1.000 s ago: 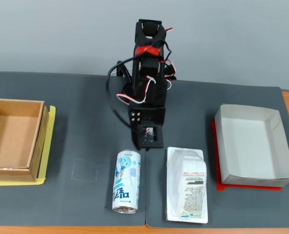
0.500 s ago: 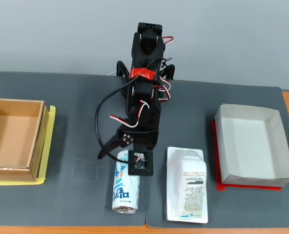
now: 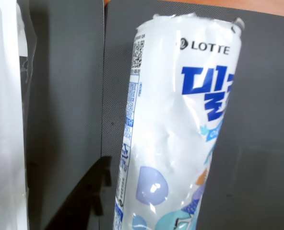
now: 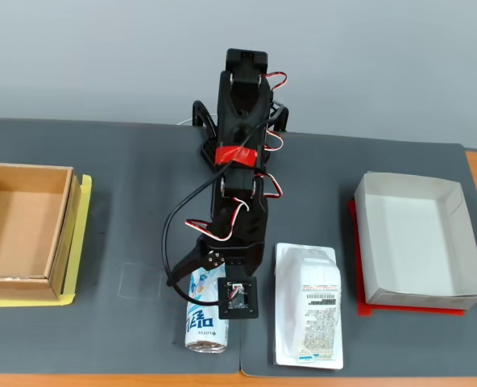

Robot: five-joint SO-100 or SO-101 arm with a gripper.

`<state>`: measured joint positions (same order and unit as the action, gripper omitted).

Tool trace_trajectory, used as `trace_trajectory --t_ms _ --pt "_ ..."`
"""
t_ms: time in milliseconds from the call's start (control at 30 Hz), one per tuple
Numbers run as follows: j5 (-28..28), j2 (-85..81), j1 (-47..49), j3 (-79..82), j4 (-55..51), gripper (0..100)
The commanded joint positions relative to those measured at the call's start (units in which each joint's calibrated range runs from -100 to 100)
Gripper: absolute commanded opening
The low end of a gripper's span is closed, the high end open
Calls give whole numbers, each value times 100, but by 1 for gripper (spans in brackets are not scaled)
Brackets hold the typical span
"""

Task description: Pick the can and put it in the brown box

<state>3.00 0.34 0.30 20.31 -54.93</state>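
Just left of the white package [image 4: 307,305], the gripper [image 4: 197,278] straddles the lying can [image 4: 203,318] with fingers spread, risking rolling it away if one finger touches first.

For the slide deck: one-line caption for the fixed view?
Arm extended over the lying can, jaws spread above it, with the brown box empty at the view's left.

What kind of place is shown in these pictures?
Probably a lab or hobby desk set up for robot practice: a small arm on a grey mat, a plain wall, and boxes placed at each side.
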Motion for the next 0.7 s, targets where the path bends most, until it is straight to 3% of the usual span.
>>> trace_trajectory --t_ms 0,500,667 --pt "-3 72 -21 -320 177 46" --pt "-14 792 -21 -320 220 46" --pt "2 860 -86 -221 680 46"
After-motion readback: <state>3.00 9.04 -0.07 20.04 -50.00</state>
